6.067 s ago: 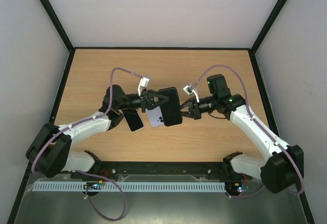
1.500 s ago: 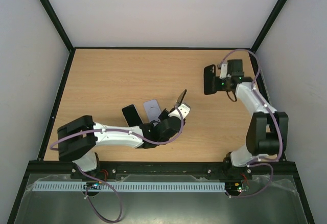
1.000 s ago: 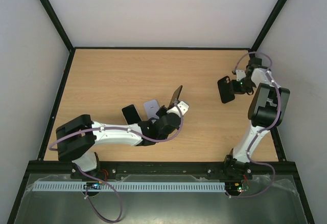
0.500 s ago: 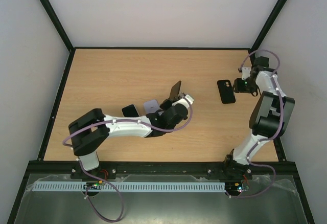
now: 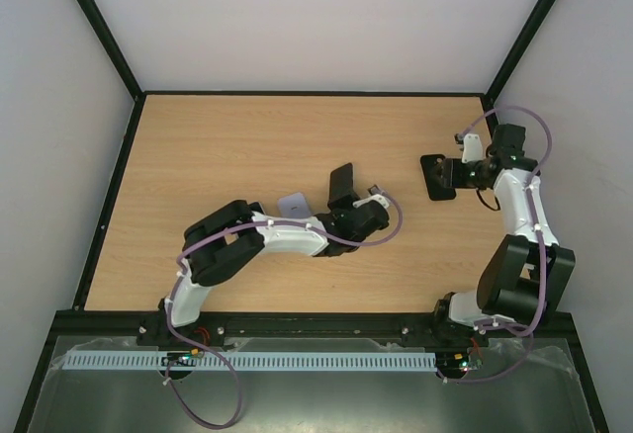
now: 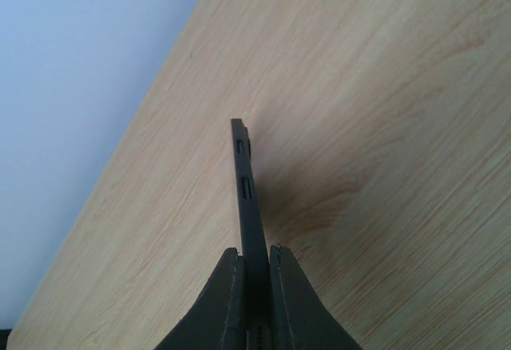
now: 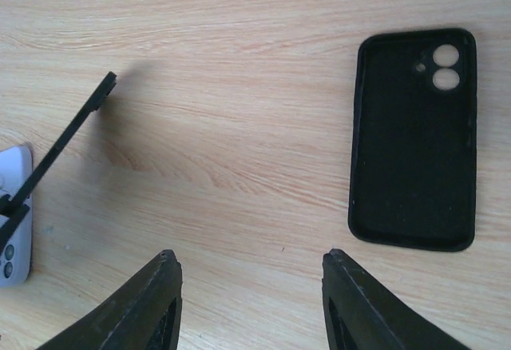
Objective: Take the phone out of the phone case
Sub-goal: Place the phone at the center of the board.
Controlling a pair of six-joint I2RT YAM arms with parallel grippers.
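Note:
The empty black phone case (image 7: 413, 138) lies flat on the table, inside up, with its two camera holes at the far end. It also shows in the top view (image 5: 435, 177) at the right. My right gripper (image 7: 249, 256) is open and empty well above the table, beside the case (image 5: 452, 172). My left gripper (image 6: 255, 251) is shut on a thin black phone (image 6: 247, 194), seen edge-on. It holds the phone tilted above the table's middle (image 5: 341, 184). The phone shows as a slanted dark strip in the right wrist view (image 7: 68, 149).
A lavender phone (image 5: 293, 203) lies face down on the table behind the left arm, and its corner shows in the right wrist view (image 7: 13, 230). Black frame rails edge the table (image 5: 297, 136), with white walls behind.
The right arm carried the black case to the right, laid it flat and let go. The left arm swung right with the phone still in its grip.

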